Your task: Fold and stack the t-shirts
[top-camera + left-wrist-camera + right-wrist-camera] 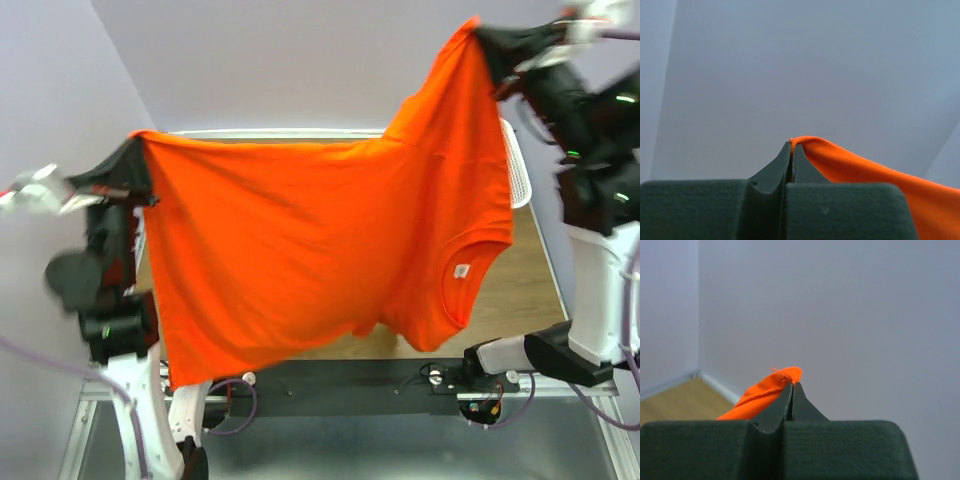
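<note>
The left claw (138, 150) is pressed together on one corner of the orange t-shirt (300, 240), and the right claw (482, 32) pinches another (the left wrist view shows a broad strip of cloth trailing from the tips, the right only a small nub). The shirt hangs down from both claws as one spread sheet. Its long axis runs from claw to claw, with the collar end below the right claw. The desk (520, 290) lies beneath, and I cannot tell whether the lower edge touches it. Laying the shirt flat likely calls for lowering both claws evenly.
</note>
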You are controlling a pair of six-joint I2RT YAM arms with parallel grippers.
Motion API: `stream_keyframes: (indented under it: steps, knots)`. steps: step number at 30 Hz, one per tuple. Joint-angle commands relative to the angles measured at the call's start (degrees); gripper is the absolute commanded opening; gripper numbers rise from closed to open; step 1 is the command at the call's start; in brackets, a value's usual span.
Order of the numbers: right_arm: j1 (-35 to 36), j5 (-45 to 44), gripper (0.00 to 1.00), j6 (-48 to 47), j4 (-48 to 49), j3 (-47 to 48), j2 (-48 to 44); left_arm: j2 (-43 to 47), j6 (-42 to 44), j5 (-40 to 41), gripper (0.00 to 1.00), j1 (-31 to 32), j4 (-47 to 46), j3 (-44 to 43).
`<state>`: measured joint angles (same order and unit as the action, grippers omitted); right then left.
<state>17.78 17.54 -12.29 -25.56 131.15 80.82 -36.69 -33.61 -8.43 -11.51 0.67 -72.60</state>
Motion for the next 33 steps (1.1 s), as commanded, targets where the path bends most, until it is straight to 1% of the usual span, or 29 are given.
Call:
stream_keyframes:
  steps: [1,2,3,4,6,7,9,10,11,12,14,16,19,22,26,33]
  knots:
    - [-0.2,-2.07,0.01,-2.82,1.99,-18.88,2.94,-8.64,-1.03,-4.41,0.0,0.08,-3.36,13.16]
    - [-0.2,-1.98,0.01,-3.0,6.18,-28.4,3.12,-10.32,-0.33,-4.67,0.0,0.08,-4.78,17.62]
    - [-0.2,-1.98,0.01,-3.0,8.75,-32.41,3.38,-12.16,0.46,-4.23,0.0,0.17,-6.19,19.49]
    - [-0.2,-1.81,0.01,-3.26,13.39,-40.02,4.86,-16.88,1.43,-3.45,0.0,0.26,-7.33,21.95]
    - [-0.38,-1.55,0.01,-2.91,17.37,-45.26,7.85,-22.78,2.05,-2.4,0.0,0.26,-9.19,23.46]
    - [-0.47,-1.02,0.0,-2.91,20.35,-46.85,11.87,-29.69,2.49,-1.43,0.0,0.34,-9.37,23.29]
    - [-0.73,0.38,0.01,-2.65,22.91,-48.7,17.42,-37.1,3.98,1.2,0.0,0.7,-9.63,21.46]
    - [-0.82,1.17,0.01,-3.43,24.14,-48.19,23.62,-44.1,3.9,1.91,0.0,0.52,-8.67,19.01]
    - [-0.9,1.27,0.01,-3.35,24.5,-47.05,26.64,-47.57,3.99,1.92,0.0,0.52,-8.06,17.16]
    - [-0.91,0.92,0.0,-3.0,24.68,-43.73,29.46,-54.13,3.99,2.36,0.0,0.61,-5.18,14.88]
    - [-0.99,1.18,0.01,-2.13,24.68,-39.94,37.7,-59.53,4.42,3.24,0.0,0.87,-3.75,8.48]
    - [-0.99,0.57,0.01,-1.6,24.68,-34.42,42.04,-65.75,5.12,4.82,0.0,1.05,-2.35,5.55]
    - [-0.99,-1.54,0.0,0.42,24.59,-29.31,47.32,-71.92,6.44,7.1,0.0,0.96,-0.76,-0.94]
    - [-0.99,-4.35,0.01,1.65,24.59,-26.39,50.4,-75.8,7.5,7.81,0.0,0.96,1.44,-4.29]
    - [-0.99,-4.8,0.01,2.1,24.59,-23.58,51.55,-78.09,8.46,7.99,0.0,1.05,1.88,-7.11]
    - [-1.08,0.2,0.01,4.99,24.33,-19.01,50.23,-78.28,8.99,7.99,0.0,1.05,1.71,-9.05]
